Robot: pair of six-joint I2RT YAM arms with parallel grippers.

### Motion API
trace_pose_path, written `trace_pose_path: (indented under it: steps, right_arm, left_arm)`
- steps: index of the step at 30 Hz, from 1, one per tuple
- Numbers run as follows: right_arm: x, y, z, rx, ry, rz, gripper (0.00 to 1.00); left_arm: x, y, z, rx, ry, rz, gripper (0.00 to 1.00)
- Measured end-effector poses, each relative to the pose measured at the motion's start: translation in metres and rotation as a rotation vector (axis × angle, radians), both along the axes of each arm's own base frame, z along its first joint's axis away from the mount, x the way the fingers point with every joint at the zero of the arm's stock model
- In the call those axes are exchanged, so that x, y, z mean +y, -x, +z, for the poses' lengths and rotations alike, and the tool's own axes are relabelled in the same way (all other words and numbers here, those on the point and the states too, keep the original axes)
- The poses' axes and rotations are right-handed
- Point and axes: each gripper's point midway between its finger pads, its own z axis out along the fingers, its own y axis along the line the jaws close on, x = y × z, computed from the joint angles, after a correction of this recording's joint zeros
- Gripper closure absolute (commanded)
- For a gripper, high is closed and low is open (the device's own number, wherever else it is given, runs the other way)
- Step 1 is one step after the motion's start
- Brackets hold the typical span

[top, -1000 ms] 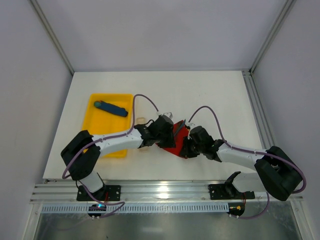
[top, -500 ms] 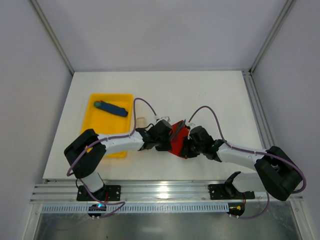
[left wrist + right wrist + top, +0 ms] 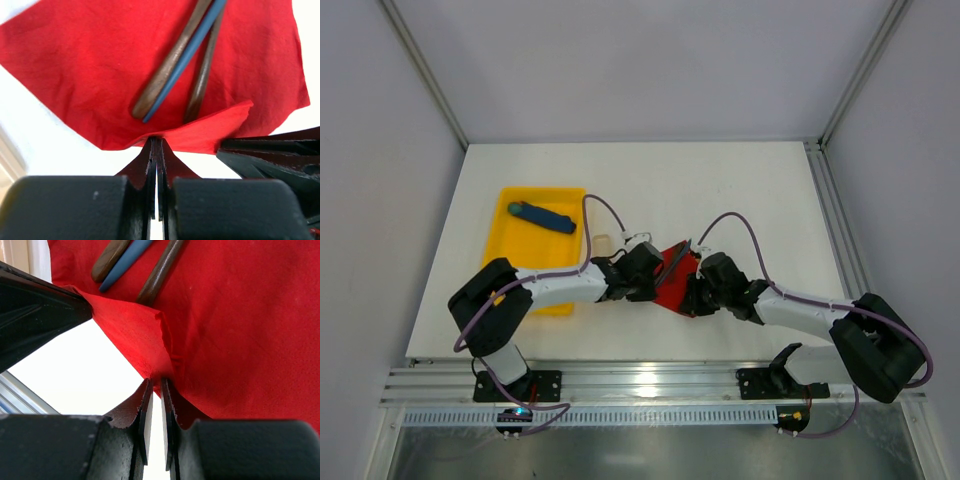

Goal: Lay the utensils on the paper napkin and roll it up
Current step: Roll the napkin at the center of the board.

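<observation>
Together, the left gripper [image 3: 156, 145], fully closed, and the right gripper [image 3: 156, 385], nearly closed, pinch the raised near edge of the red paper napkin [image 3: 90, 65] mid-worktop [image 3: 740, 190]; the utensils [image 3: 170, 75] lie on it.

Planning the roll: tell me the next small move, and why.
Probably carry the pinched edge up and over the utensils. The left fingers and right fingers are both shut on the napkin's near edge, which is raised, and the utensils lie on the sheet just beyond it.
</observation>
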Motion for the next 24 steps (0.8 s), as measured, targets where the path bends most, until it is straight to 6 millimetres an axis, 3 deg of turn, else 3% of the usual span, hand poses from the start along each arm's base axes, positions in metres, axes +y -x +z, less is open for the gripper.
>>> trace_pose_path:
  steps: [14,24]
  right_arm:
    - [0.0,0.0,0.0,0.0,-0.001,0.0,0.8]
    - [0.0,0.0,0.0,-0.002,-0.006,0.002,0.8]
  left_arm:
    - [0.023,-0.007,-0.01,0.017,-0.056,0.078,1.0]
    - [0.029,-0.011,-0.012,0.022,-0.062,0.108,1.0]
